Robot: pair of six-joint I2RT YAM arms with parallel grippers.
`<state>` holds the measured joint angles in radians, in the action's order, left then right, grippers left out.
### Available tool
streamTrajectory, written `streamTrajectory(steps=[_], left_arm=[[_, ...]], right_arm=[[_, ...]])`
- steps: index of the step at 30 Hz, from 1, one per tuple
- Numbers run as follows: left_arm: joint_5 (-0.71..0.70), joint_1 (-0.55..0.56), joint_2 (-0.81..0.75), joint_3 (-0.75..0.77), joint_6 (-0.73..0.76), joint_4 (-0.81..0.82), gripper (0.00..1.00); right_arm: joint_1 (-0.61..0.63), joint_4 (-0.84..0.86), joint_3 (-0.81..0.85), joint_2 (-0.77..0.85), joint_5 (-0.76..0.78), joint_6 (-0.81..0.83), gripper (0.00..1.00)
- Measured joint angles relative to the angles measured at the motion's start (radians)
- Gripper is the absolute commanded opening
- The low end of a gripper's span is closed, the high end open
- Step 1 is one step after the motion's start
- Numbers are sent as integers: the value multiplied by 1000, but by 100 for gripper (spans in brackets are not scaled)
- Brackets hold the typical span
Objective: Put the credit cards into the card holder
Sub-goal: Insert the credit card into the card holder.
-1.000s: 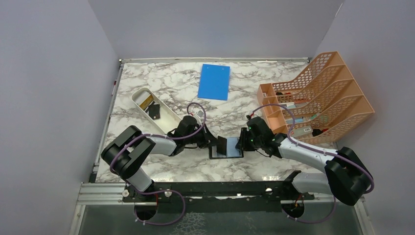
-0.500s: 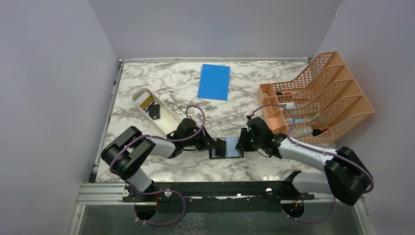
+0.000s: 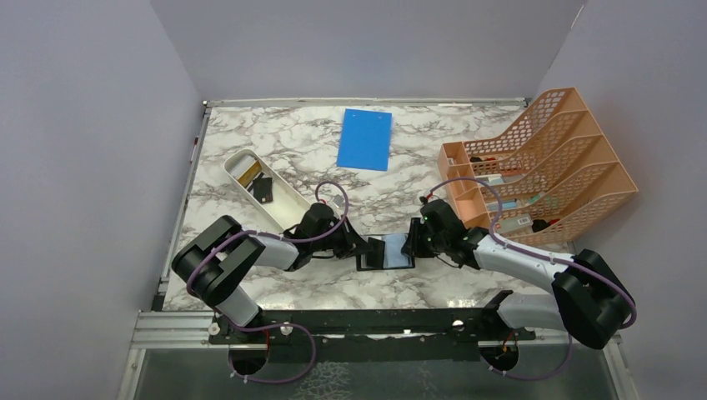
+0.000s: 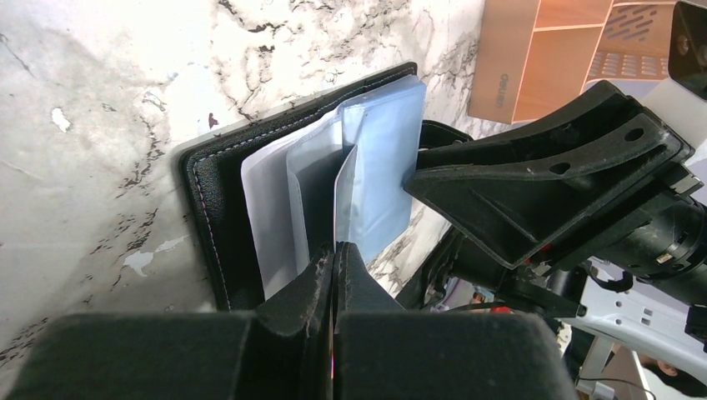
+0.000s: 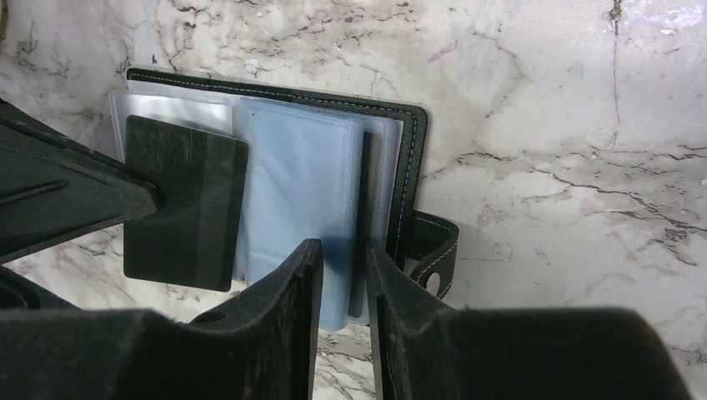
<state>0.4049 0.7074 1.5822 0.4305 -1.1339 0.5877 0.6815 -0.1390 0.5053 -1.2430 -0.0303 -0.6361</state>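
**Dark card held over the open holder**

We see the card holder (image 3: 392, 252) lying open on the marble worktop (image 3: 275, 133), close to the near edge and about midway between the left and right edges. Its grey-blue pocket leaves (image 5: 292, 192) face up and its snap tab (image 5: 435, 250) sticks out on the right.

The left gripper (image 4: 334, 254) has its jaws pressed together on one edge of a dark card (image 5: 185, 202). It holds the card over the left half of the holder, against the leaves. We cannot tell whether the card's leading edge sits inside a pocket.

The right gripper (image 5: 343, 258) meets the holder from the other side. Only a narrow gap shows between its jaws, and the edge of the pocket leaves is pinched there.

A white tray (image 3: 283, 198) lies slantwise toward the left edge. It holds a yellowish card (image 3: 248, 172) and another dark card (image 3: 263, 188). A blue board (image 3: 365, 138) lies near the far edge, and an orange mesh rack (image 3: 550, 158) stands along the right edge.
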Motion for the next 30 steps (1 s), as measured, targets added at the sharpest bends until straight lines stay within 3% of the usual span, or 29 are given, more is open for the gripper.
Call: streamTrajectory(steps=[30], left_arm=[[-42,41,74,27,-26,101,0]], right_arm=[[0,21,-6,-2,-1,-3,30]])
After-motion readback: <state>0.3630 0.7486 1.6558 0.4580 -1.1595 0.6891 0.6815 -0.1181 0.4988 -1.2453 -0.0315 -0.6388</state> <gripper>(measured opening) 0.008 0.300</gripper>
